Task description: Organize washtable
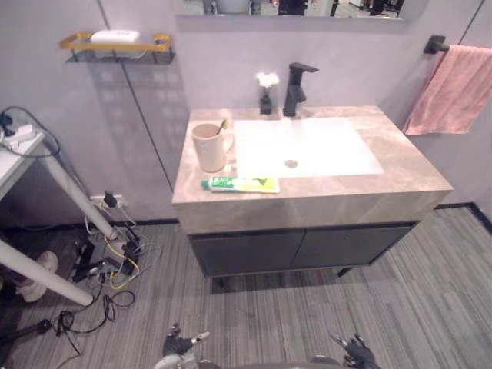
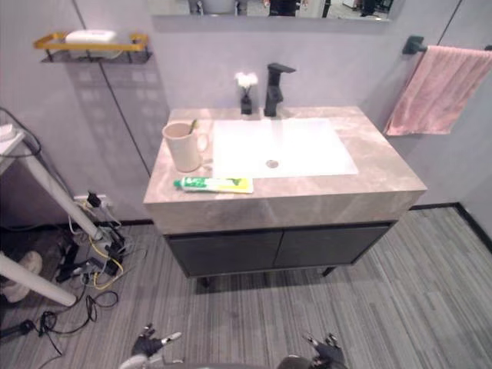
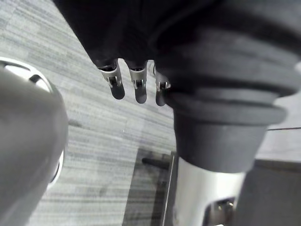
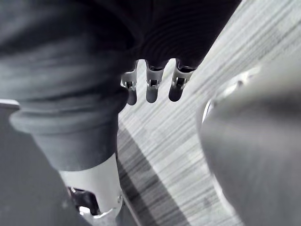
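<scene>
Bench [image 1: 400,165]: 1 cup [image 1: 210,147] with toothbrush [image 1: 222,125], 9 o'clock of basin [image 1: 307,146]; 1 toothpaste tube [image 1: 241,184], 5 o'clock of cup. Left robot hand [image 3: 137,87], right robot hand [image 4: 151,87]: fingers relaxed, empty.

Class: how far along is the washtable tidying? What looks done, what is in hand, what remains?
Barely started. Done: the mug stands upright on the countertop with a toothbrush in it. In hand: nothing; the left hand and right hand hang open above the floor. Left: the toothpaste tube lies loose near the front edge, probably to be put away.
</scene>
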